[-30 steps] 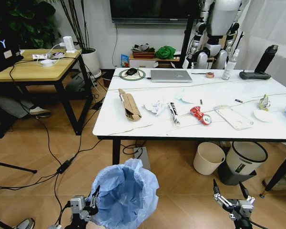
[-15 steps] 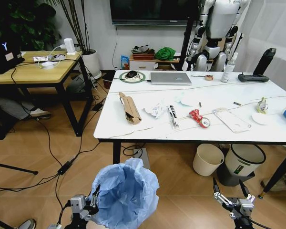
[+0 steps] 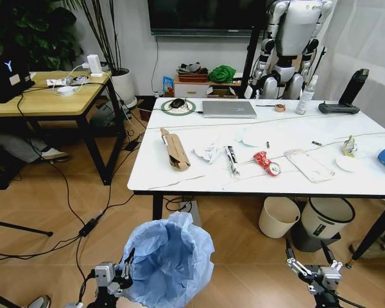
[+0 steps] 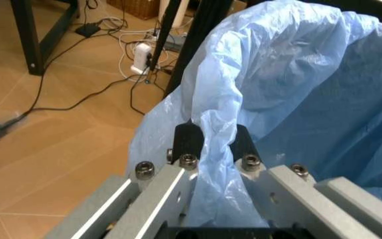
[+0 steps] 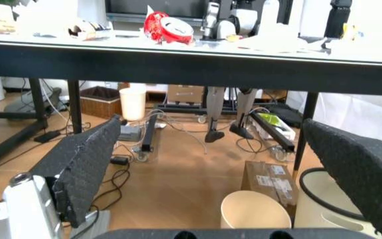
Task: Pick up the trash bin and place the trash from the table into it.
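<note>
- white marble-look table (image 3: 199, 179) across the middle of the head view, slim black legs, thin grey veins, litter strewn along its near half.
- wooden desk (image 3: 32, 99) off to the left of it, black frame, cables trailing down to the floor.
- trash bin (image 3: 169, 260) low and near in the head view, on the left side, held off the wood floor well short of the table edge; puffy light-blue bag spilling over the rim and hiding the dark body.
- grey-and-white bin (image 3: 327, 221) and cream bin (image 3: 279, 217) side by side under the table's right end.
- silver laptop (image 3: 229, 108) closed at the far edge of the table.
- flattened cardboard box (image 3: 174, 149) on the left part of the tabletop, long side running away from the robot.
- clear plastic packaging (image 3: 309, 165) right of centre, flat on the top.
- crumpled white paper (image 3: 210, 151) just right of the box.
- crushed red can (image 3: 267, 163) between paper and packaging; seen from below the table edge in the right wrist view (image 5: 167, 28).
- left gripper (image 4: 212, 143) clenched on the bin's bagged rim, blue plastic pinched between the two black fingertips (image 4: 188, 139).
- right gripper (image 3: 312, 266) low on the right, below table height, fingers spread wide and grasping nothing.
</note>
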`<state>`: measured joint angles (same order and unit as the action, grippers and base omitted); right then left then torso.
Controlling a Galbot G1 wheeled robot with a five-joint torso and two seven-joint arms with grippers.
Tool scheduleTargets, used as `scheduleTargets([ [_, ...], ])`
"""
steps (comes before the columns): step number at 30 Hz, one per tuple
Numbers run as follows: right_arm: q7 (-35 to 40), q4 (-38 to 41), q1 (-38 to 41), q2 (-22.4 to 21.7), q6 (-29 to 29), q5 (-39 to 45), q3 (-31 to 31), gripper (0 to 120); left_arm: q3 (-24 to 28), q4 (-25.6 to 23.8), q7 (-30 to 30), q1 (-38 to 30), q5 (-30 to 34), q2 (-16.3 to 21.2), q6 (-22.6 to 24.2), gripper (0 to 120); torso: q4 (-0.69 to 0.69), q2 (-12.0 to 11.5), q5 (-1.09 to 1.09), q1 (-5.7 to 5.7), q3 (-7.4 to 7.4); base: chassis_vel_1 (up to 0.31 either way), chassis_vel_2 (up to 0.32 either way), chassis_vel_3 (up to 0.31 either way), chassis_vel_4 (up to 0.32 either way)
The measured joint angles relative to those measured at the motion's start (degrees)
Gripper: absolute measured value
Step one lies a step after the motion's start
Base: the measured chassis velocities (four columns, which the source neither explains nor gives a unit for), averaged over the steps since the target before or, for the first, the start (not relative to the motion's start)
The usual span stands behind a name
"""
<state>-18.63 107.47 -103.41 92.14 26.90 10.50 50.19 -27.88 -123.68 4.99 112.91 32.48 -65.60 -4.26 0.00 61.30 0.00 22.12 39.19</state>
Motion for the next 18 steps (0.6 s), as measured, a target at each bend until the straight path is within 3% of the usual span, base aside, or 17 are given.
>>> scheduleTargets([
  [18, 0.0, -0.6, 0.3, 0.0, 0.0, 0.0, -0.3, 100, 0.2, 0.2, -0.1, -0.1, -0.2, -0.2, 0.0, 0, 0.00, 4.9, 0.00, 2.14, 2.76, 0.000, 0.000, 0.000, 0.000],
])
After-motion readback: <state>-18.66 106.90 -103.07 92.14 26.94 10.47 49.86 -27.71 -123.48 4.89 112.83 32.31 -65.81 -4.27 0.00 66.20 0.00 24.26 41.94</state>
